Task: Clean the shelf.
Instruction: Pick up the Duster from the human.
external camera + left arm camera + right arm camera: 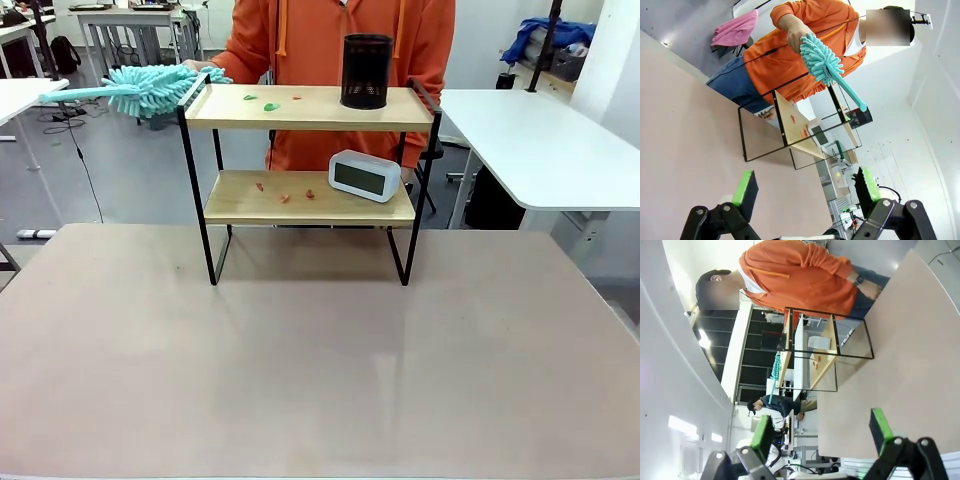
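Pale beige table (320, 380) fills the lower half of the front view, its near part bare. At its far edge, upper centre of the frame, stands the shelf (300, 108), two light wooden boards in a thin black frame. On the top board, towards the right, is a black mesh cup (366, 71), with small green scraps (270, 105) left of it. On the lower board a white digital clock (365, 175) sits at the right, with red scraps (285, 196) to its left.

Behind the shelf stands a person in an orange hoodie (330, 40). The person's hand (196, 67) is closed on the fluffy end of a teal duster (150, 88), just beside the shelf's top left corner, its handle pointing to the frame's left edge.

In the left wrist view the left gripper (806, 179) hangs above the table with its jaws spread wide and nothing between them. The right gripper (821, 421) in its own view is likewise spread and empty, well apart from the shelf.
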Robot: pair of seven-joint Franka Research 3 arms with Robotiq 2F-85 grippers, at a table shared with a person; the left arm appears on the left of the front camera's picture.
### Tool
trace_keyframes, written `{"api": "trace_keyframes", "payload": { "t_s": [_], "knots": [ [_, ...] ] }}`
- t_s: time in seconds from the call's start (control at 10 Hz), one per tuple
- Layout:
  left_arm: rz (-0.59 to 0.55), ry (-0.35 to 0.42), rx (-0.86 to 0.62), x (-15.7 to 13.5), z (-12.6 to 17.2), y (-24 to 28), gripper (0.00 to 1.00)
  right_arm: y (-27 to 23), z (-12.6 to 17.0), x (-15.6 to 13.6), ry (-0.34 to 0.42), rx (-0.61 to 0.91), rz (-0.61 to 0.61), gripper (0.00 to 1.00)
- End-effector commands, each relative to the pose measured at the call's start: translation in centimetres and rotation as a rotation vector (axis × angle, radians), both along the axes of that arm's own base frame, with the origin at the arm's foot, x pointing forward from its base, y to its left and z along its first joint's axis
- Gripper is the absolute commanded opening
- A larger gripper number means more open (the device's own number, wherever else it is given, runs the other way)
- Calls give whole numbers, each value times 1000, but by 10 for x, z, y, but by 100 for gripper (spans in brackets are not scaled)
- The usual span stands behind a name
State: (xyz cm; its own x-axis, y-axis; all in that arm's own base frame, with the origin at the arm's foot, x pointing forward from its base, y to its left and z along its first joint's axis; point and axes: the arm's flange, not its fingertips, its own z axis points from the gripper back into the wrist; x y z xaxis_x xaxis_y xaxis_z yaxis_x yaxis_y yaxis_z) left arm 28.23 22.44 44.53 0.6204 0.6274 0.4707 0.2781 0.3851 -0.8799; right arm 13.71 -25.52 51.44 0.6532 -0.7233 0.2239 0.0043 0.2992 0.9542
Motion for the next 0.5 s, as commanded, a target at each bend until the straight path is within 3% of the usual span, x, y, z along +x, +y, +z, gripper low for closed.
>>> {"api": "trace_keyframes", "payload": {
  "t_s": [0.0,0.2,0.4],
  "knots": [
    [0,-25,-2,0,1,1,100,-1,4,-1,-32,-11,-1,100],
    [-1,7,-30,14,13,-2,100,-1,4,-1,-32,-11,-1,100],
    [-56,15,-181,57,58,-1,100,-1,4,-1,-32,-11,-1,100]
  ]
}}
